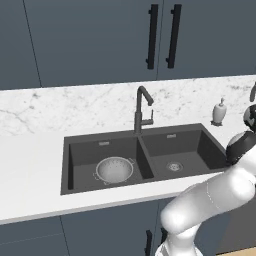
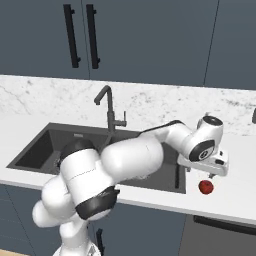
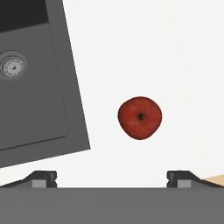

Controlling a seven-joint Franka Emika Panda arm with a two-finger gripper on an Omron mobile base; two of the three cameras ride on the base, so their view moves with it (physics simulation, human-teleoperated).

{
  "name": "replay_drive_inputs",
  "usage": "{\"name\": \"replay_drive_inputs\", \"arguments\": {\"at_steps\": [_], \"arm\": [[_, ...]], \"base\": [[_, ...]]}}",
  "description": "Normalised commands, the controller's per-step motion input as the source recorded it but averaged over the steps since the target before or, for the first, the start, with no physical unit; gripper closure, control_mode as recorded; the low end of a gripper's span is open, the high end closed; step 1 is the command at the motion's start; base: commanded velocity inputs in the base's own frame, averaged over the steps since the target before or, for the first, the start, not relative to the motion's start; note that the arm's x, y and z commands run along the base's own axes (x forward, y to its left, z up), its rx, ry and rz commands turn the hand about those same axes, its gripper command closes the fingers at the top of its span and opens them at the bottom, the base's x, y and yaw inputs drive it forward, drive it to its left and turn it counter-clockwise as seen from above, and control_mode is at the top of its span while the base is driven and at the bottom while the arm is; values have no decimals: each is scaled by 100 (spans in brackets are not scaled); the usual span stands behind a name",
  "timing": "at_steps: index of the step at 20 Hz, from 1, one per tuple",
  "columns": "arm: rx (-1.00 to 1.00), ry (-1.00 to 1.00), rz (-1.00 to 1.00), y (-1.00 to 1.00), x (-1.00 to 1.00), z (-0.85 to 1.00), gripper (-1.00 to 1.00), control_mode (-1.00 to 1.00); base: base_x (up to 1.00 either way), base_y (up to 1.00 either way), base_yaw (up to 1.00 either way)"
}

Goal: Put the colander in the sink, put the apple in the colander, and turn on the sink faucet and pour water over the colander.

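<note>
The silver-grey colander (image 1: pixel 114 169) sits upright in the left basin of the dark sink (image 1: pixel 145 134). The red apple (image 2: pixel 205 187) lies on the white counter just right of the sink (image 2: pixel 35 147), near the front edge. My gripper (image 2: pixel 210 175) hangs straight above the apple, pointing down. In the hand view the apple (image 3: pixel 140 117) is centred a little right between the two fingertips (image 3: pixel 43 177), which stand wide apart; the gripper (image 3: pixel 111 178) is open and holds nothing. The dark faucet (image 1: pixel 141 107) stands behind the divider between the basins, with no water running.
A white pump bottle (image 1: pixel 218 112) stands on the counter behind the sink's right end. The right basin with its drain (image 3: pixel 13 66) lies to the left of the apple. The counter's front edge is close to the apple. Dark cabinet doors hang above.
</note>
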Motion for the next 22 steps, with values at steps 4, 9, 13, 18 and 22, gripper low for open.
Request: {"name": "replay_drive_inputs", "arguments": {"at_steps": [4,9,13,18,22], "arm": [[0,0,0,-28,32,-42,-100,-100],[0,0,0,-25,12,-44,-100,-100],[0,0,0,-4,1,-32,-100,-100],[0,2,0,0,8,-29,-100,-100],[0,2,0,7,0,-25,-100,-100]], "base": [[0,0,0],[0,0,0],[0,0,0],[0,0,0],[0,0,0]]}}
